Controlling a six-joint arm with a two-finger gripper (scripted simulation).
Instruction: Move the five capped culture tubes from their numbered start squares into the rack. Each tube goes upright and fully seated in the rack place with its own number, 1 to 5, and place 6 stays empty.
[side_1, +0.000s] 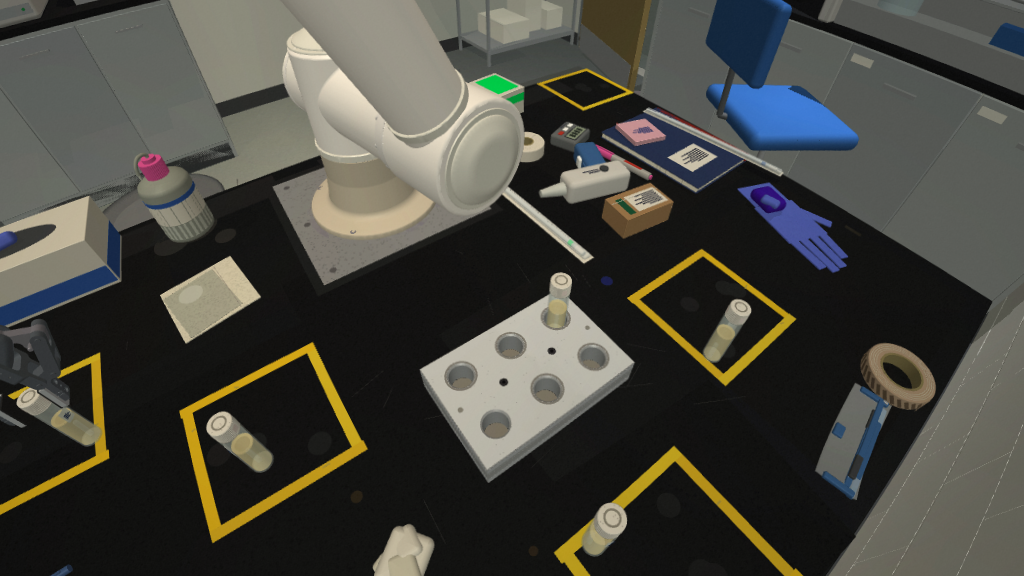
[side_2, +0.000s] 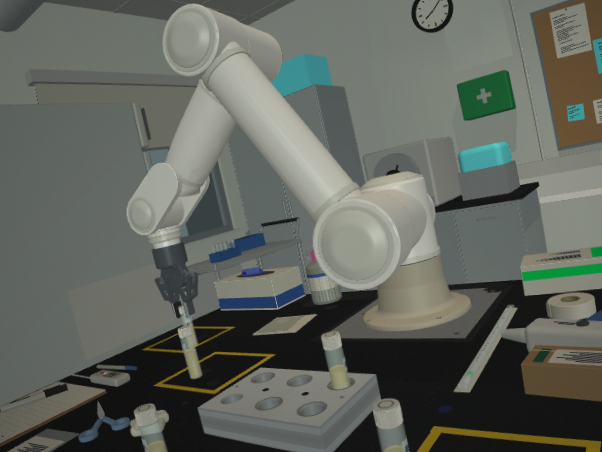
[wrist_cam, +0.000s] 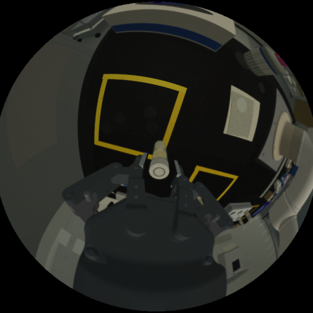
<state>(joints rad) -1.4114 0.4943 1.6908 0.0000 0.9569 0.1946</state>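
A capped culture tube stands upright in the yellow start square at the far left of the bench. One tube sits upright in a back corner place of the grey six-hole rack, whose other holes are empty. Further tubes stand in their squares: one left of the rack, one to its right, one in front. My gripper has come down over the far-left tube's cap with a finger on each side, and it is open, holding nothing.
The arm's base stands behind the rack. A tissue box and a bottle with a pink cap sit behind the left squares, with a square pad between. A tape roll lies at the right edge.
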